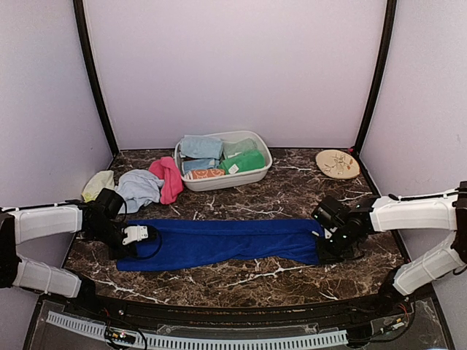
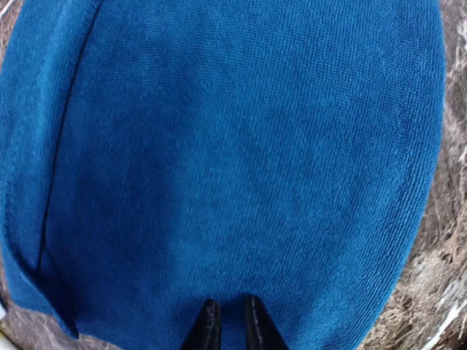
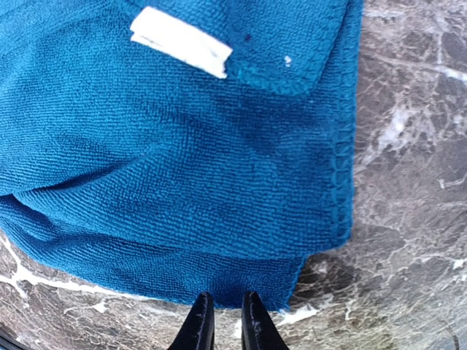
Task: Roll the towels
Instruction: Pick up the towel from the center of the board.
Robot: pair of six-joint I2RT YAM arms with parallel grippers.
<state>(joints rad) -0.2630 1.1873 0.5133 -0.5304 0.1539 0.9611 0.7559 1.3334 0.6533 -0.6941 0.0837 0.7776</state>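
Royal blue towel (image 1: pixel 219 242) laid out lengthwise on marble table (image 1: pixel 255 198), 6 o'clock side
Left gripper (image 2: pixel 228 324) over its 9 o'clock end, right gripper (image 3: pixel 224 321) at its 3 o'clock edge; both finger pairs nearly together, narrow gap; cannot tell whether cloth is pinched

A dark marbled desk (image 1: pixel 277 200) carries a long royal blue towel (image 1: pixel 219 244) flat along its front edge. By the back edge stand a white tub (image 1: pixel 219 184) and, toward the back left corner, a pink towel (image 1: pixel 169 179), pale blue towel (image 1: pixel 139 188) and yellow-green towel (image 1: pixel 97 184). A tan plate (image 1: pixel 337 163) lies in the back right corner.
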